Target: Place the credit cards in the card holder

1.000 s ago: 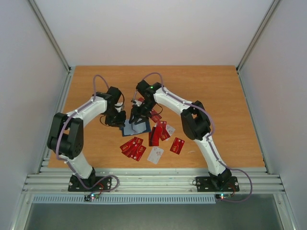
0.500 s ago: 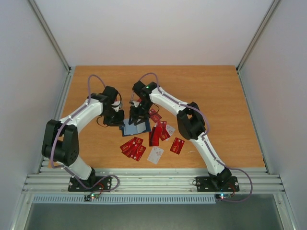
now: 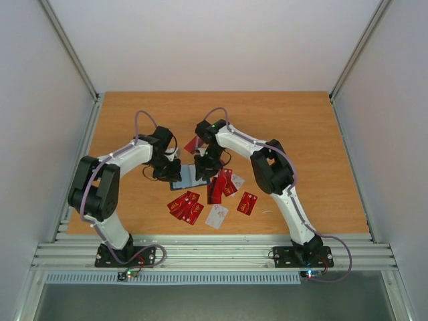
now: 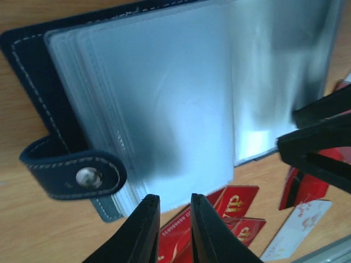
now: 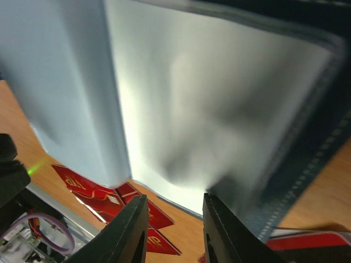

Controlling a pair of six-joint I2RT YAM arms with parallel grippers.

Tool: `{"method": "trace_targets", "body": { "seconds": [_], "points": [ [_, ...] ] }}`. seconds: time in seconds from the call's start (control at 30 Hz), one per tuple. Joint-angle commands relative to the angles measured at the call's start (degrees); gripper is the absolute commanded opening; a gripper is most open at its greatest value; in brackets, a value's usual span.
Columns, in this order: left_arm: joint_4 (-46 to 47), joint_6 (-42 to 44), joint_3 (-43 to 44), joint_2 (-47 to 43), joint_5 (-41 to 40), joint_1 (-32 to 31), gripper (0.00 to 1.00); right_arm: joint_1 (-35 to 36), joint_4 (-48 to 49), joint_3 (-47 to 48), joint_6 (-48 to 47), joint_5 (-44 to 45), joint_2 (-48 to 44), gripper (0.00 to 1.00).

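Note:
The card holder [image 3: 188, 178] lies open on the table between my two grippers. Its navy cover, snap strap [image 4: 77, 175] and clear sleeves [image 4: 164, 98] fill the left wrist view. My left gripper [image 3: 172, 172] is at the holder's left side, its jaws [image 4: 174, 200] slightly apart over the sleeve edge with nothing between them. My right gripper [image 3: 204, 167] is over the holder's right side, open and empty [image 5: 173, 197], above the sleeves [image 5: 219, 109]. Red credit cards [image 3: 184, 204] lie in front of the holder, and more [image 3: 224, 182] to its right. They also show in both wrist views [image 4: 236, 200] [image 5: 93, 192].
One red card [image 3: 192, 144] lies behind the holder, another [image 3: 247, 202] at the right front. A white card [image 3: 217, 216] lies near the front edge and shows in the left wrist view [image 4: 299, 222]. Grey walls enclose the table on three sides.
Both grippers have shifted toward me and right around the holder. The right gripper came off the red card behind the holder, which now shows. The holder stayed where it was.

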Motion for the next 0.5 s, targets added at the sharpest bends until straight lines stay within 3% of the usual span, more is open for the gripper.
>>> {"method": "trace_targets", "body": {
  "seconds": [0.0,0.17,0.47],
  "points": [
    [3.3,-1.5,0.4,2.5,-1.5,-0.4,0.21,-1.4,4.6,-4.1,-0.2,-0.5,-4.3,0.28],
    [2.2,-1.1,0.7,3.2,-3.9,-0.5,0.21,-2.4,6.5,-8.3,0.1,-1.4,-6.3,0.23],
    [-5.0,1.2,0.4,-7.9,-5.1,-3.6,0.22,-3.7,9.1,-17.5,0.2,-2.2,-18.7,0.24]
  ]
}}
